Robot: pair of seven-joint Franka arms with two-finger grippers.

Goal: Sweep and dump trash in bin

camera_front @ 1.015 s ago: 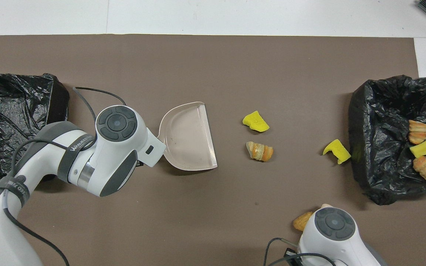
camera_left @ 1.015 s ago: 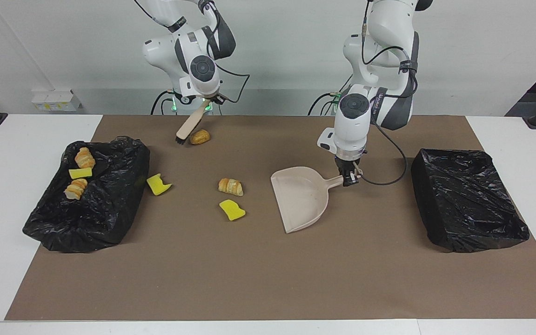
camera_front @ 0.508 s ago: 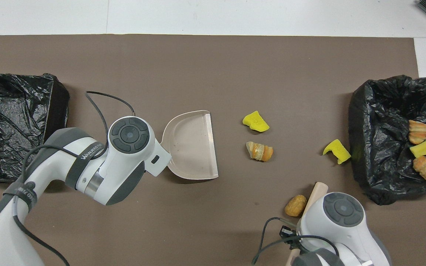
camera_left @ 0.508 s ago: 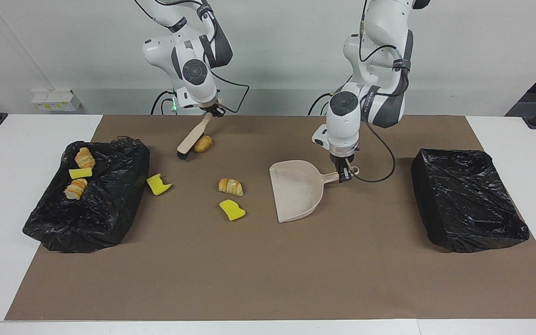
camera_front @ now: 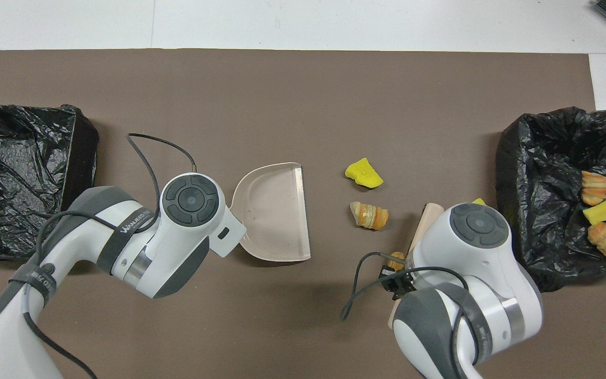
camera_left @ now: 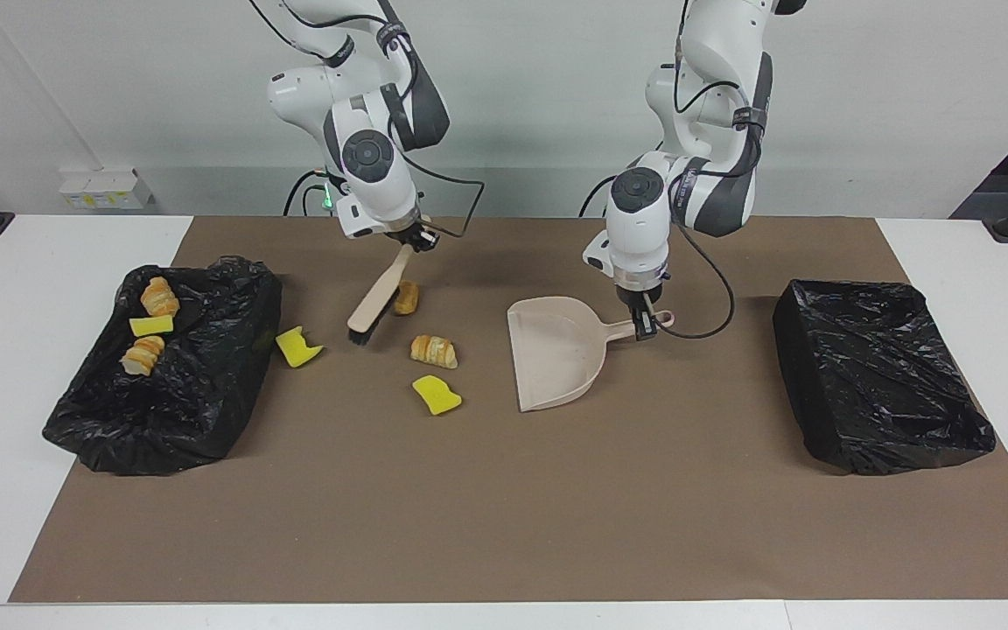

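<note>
Our right gripper (camera_left: 416, 238) pinches the handle of the brush (camera_left: 379, 299), whose bristles rest on the mat just beside a brown bread piece (camera_left: 406, 297). Our left gripper (camera_left: 644, 325) is clamped on the handle of the dustpan (camera_left: 556, 359), which lies flat with its open lip toward the scraps. Loose trash lies between the two tools: a ridged pastry (camera_left: 434, 351), a yellow sponge piece (camera_left: 437, 395), and a green-backed sponge (camera_left: 297, 346) against the filled bin (camera_left: 198, 402). Three more scraps already sit in that bin. We judge the sponges light, soft and springy, likely to tumble when pushed; the bread pieces look firmer, crusty and apt to roll. We would not grip them but push from their side with the bristles. The dustpan is smooth, stiff beige plastic; both bins wear crinkled glossy black liners, and the other bin (camera_left: 880, 376) looks empty.
</note>
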